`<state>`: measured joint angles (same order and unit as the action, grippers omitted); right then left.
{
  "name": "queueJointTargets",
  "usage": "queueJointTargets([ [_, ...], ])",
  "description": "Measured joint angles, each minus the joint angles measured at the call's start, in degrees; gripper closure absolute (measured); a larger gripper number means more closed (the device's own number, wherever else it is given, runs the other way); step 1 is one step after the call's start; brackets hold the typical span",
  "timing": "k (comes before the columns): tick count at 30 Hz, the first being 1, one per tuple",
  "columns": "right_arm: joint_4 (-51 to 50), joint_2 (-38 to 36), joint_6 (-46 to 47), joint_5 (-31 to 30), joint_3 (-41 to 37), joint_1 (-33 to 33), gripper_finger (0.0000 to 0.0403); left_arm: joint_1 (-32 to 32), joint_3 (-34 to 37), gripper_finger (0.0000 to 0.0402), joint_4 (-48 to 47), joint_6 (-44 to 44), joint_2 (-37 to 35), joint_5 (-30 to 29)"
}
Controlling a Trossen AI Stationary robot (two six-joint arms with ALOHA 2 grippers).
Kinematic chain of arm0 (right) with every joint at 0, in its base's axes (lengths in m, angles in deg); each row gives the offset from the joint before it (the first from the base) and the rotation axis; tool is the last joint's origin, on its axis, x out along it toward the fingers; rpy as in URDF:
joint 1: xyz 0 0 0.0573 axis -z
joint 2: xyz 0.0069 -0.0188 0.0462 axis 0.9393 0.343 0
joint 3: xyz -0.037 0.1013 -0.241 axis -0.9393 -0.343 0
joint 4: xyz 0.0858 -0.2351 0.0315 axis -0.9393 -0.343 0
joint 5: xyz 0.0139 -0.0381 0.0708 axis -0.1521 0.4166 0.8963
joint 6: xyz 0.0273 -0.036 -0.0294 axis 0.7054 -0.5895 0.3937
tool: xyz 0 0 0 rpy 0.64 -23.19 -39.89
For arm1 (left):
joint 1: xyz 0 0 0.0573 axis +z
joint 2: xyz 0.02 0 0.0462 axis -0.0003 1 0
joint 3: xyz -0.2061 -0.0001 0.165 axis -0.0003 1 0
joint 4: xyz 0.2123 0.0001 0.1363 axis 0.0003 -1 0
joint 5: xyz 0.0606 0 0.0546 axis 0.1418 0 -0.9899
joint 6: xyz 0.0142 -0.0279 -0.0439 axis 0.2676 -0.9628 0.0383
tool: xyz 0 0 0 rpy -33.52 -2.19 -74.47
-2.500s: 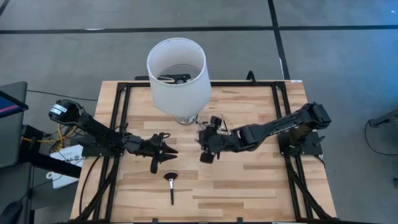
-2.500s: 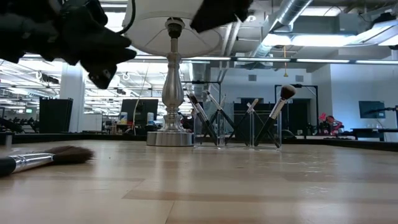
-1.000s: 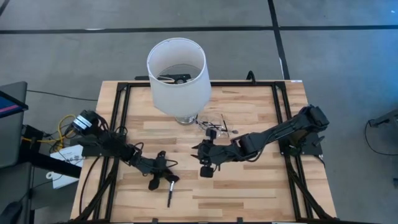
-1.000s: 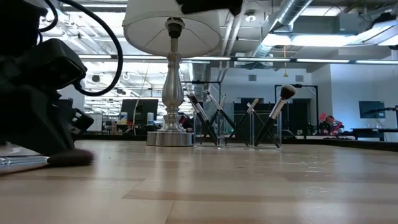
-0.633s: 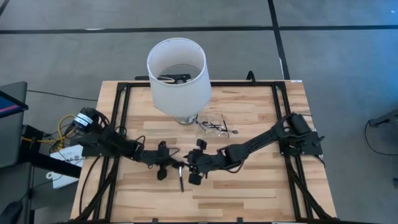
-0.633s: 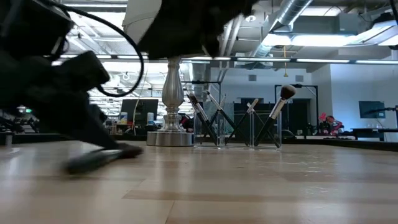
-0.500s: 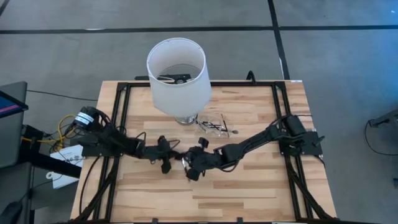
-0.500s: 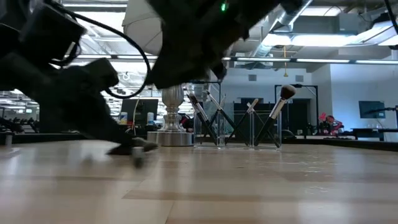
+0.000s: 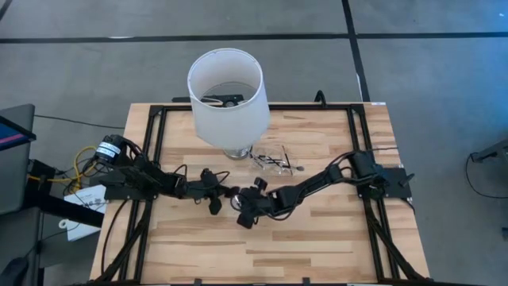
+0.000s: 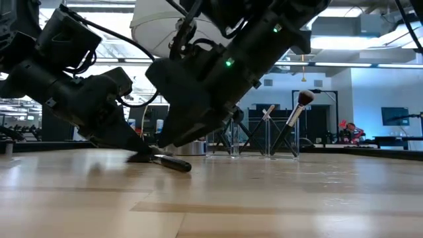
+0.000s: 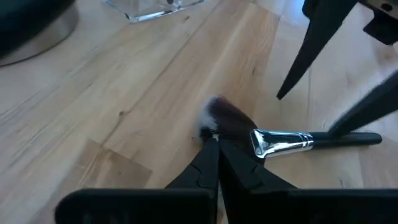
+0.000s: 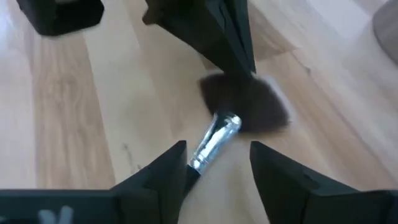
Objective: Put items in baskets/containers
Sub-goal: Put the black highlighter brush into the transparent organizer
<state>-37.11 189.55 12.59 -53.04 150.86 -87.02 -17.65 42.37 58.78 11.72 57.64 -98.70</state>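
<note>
A fan-headed makeup brush (image 11: pixel 283 141) lies on the wooden table near its middle, with dark bristles, a silvery ferrule and a black handle. My left gripper (image 11: pixel 211 140) (image 9: pixel 221 195) is shut at the brush's bristles. My right gripper (image 12: pixel 217 165) (image 9: pixel 239 208) is open. Its fingers stand on either side of the ferrule (image 12: pixel 214 140), and I cannot tell whether they touch it. The clear tray (image 9: pixel 274 163) (image 10: pixel 251 139) sits by the lamp base, with several brushes leaning in it. My left gripper pinches the outer edge of the fan-shaped bristles (image 11: pixel 217 121) between its two fingertips. It comes slanting down from the table's left. The brush's handle (image 10: pixel 173 164) rests on the table, pointing toward the right gripper.
A lamp with a tall white shade (image 9: pixel 226 95) and a metal base (image 10: pixel 180 147) stands at the far middle of the table, next to the tray. Black rails (image 9: pixel 155 151) run along both sides of the table. Bare wood lies toward the near edge.
My left gripper, shut on the bristles, dragged the brush from near the table's near edge toward the middle, and the brush swung from pointing at the near edge to lying across the table. My right gripper moved left and down until its fingers stood on either side of the ferrule.
</note>
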Motion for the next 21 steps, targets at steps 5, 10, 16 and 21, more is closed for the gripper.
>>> queueJointTargets([
  [5, 1.0, 0.4, 4.8, 0.2, 0.0, 0.0, 0.0201, 0.0, 0.0, 0.0398, 0.0, 0.1, 0.0, 0.0],
  [10, 1.4, 0.8, 6.0, -0.1, 0.0, -0.1, 0.0192, 0.0, 0.0, 0.0398, 0.0, -0.9, 0.0, 0.0],
  [16, 4.3, 4.7, 6.9, -0.9, 0.3, -0.1, 0.0221, 0.0, 0.0, 0.0398, 0.1, -1.1, 0.0, 0.1],
  [21, 2.3, 5.5, 7.8, -2.6, 0.4, -0.2, 0.0279, 0.0, -0.1, 0.0398, 0.5, -1.1, -0.3, 0.4],
])
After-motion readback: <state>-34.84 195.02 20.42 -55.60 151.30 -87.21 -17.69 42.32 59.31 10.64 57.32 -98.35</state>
